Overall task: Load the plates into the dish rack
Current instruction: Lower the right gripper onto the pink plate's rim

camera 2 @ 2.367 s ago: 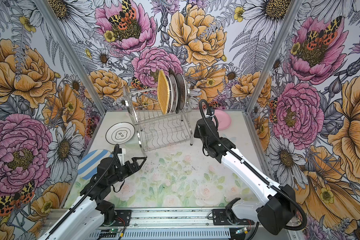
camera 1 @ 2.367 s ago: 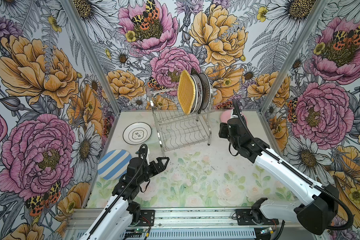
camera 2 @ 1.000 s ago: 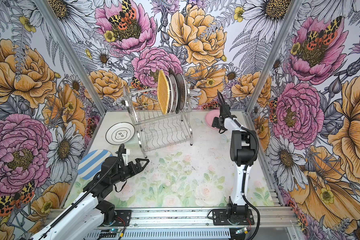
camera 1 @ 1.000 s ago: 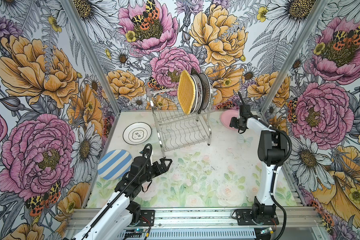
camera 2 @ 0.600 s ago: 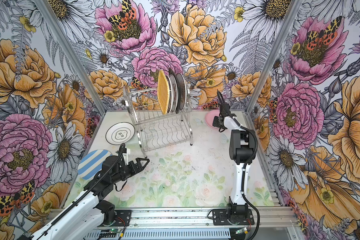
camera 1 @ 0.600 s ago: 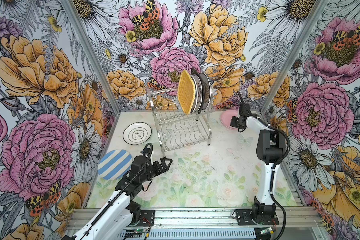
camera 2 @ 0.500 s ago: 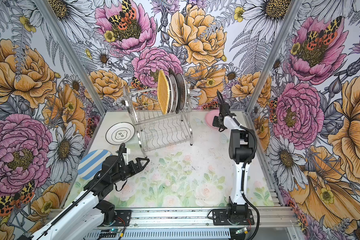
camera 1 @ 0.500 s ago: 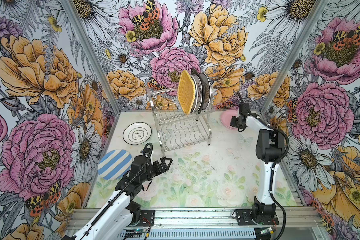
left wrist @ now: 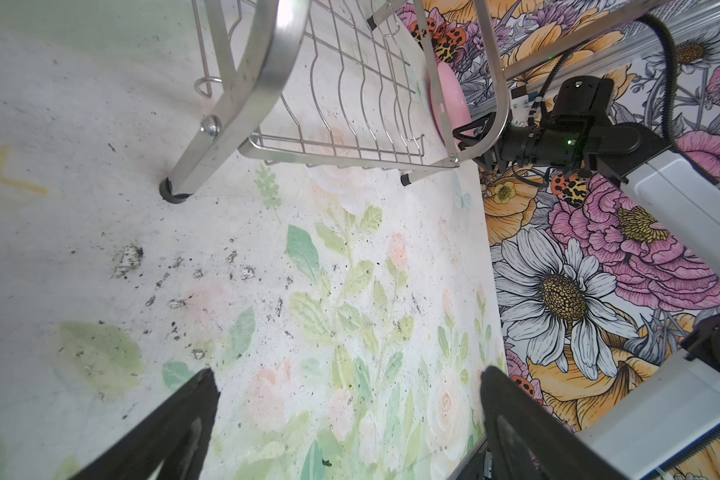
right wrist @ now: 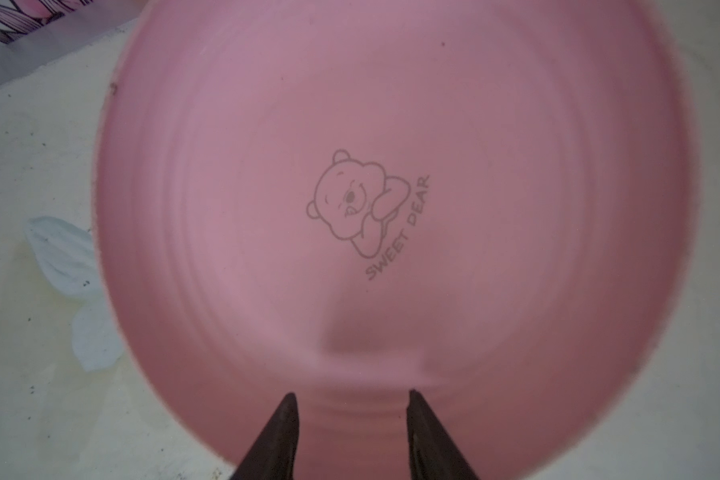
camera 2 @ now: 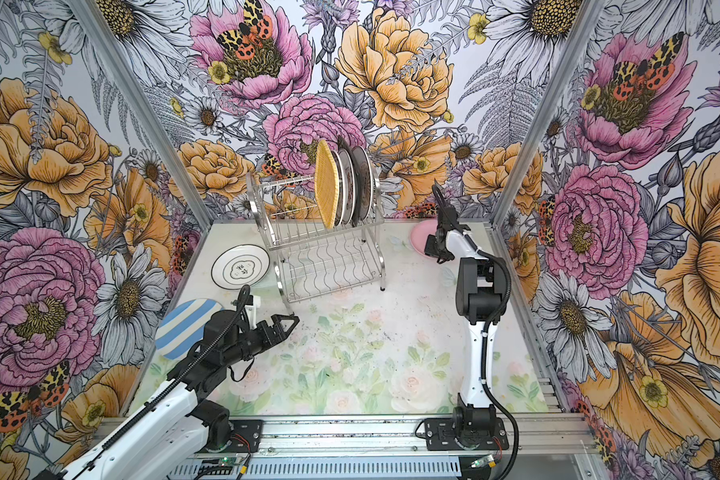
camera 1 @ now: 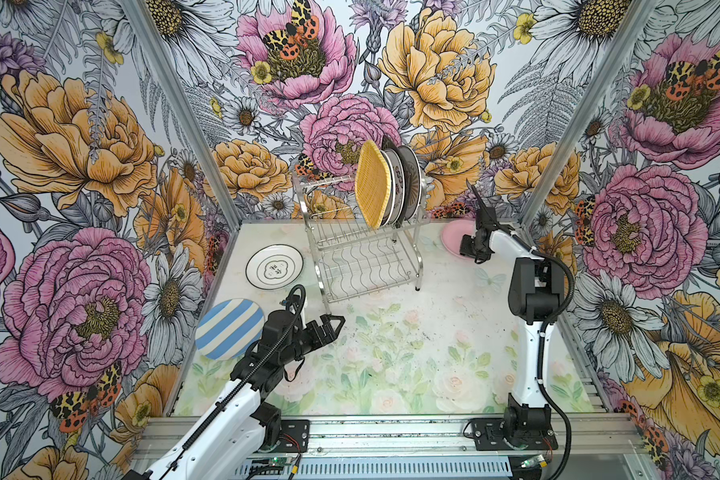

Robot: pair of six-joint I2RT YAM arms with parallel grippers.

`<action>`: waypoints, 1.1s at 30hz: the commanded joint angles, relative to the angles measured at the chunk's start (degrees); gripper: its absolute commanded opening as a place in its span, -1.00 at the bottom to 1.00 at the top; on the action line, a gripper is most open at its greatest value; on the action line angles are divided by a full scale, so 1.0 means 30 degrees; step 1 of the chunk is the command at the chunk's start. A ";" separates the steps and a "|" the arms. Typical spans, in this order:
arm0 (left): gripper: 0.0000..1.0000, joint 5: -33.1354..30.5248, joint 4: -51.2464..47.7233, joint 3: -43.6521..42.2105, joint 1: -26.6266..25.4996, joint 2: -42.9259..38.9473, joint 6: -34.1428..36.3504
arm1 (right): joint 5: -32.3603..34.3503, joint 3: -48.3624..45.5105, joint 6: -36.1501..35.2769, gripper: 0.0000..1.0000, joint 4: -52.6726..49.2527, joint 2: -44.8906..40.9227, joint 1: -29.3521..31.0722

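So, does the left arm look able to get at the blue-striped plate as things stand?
Probably yes: the blue-striped plate lies flat beside the arm, nothing on it, though the open left gripper points away toward the dish rack.

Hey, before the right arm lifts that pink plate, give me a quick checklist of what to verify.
1. Right gripper at the pink plate: ok, its fingertips sit over the plate's near edge.
2. Plate clamped: not ok, the jaws stand apart and both show in front of the plate.
3. Free slots in the rack: ok, the lower tier is bare and the upper tier's left half is free. The yellow plate and others fill its right end.
4. Left gripper out of the way: ok, it is open, empty and low near the rack's front leg.
5. Room between the plate and the back wall: cannot tell.
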 commanded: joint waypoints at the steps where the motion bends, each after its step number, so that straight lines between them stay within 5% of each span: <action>1: 0.97 -0.0281 0.0288 0.0457 -0.0115 -0.0017 0.0500 | 0.0137 0.0541 -0.0279 -0.14 -0.0401 0.0295 0.0094; 33: 0.97 -0.0030 -0.0061 0.0309 0.0089 -0.0706 0.0715 | 0.0160 -0.2551 -0.0894 -0.20 -0.0744 -0.2435 0.0528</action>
